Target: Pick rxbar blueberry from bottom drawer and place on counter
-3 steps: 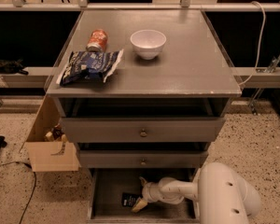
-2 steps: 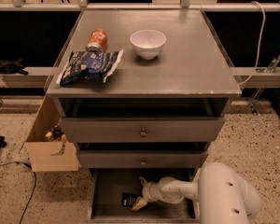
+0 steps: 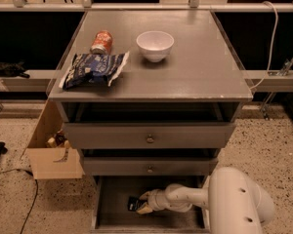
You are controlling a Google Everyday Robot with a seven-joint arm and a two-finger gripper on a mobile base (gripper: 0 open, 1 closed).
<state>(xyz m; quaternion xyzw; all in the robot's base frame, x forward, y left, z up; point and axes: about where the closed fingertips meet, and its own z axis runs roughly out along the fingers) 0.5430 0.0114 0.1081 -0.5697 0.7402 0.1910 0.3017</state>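
The bottom drawer [image 3: 112, 199] is pulled open below two shut knobbed drawers. Inside it lies a small dark bar, the rxbar blueberry [image 3: 133, 204], near the middle. My white arm reaches into the drawer from the right, and the gripper [image 3: 144, 203] is right at the bar's right end, touching or nearly touching it. The counter [image 3: 195, 67] is the grey top of the cabinet, above.
On the counter stand a white bowl [image 3: 155, 45], a red can lying on its side [image 3: 102, 41] and a crinkled blue-and-white snack bag [image 3: 94, 68]. An open cardboard box [image 3: 51, 155] stands on the speckled floor at the cabinet's left.
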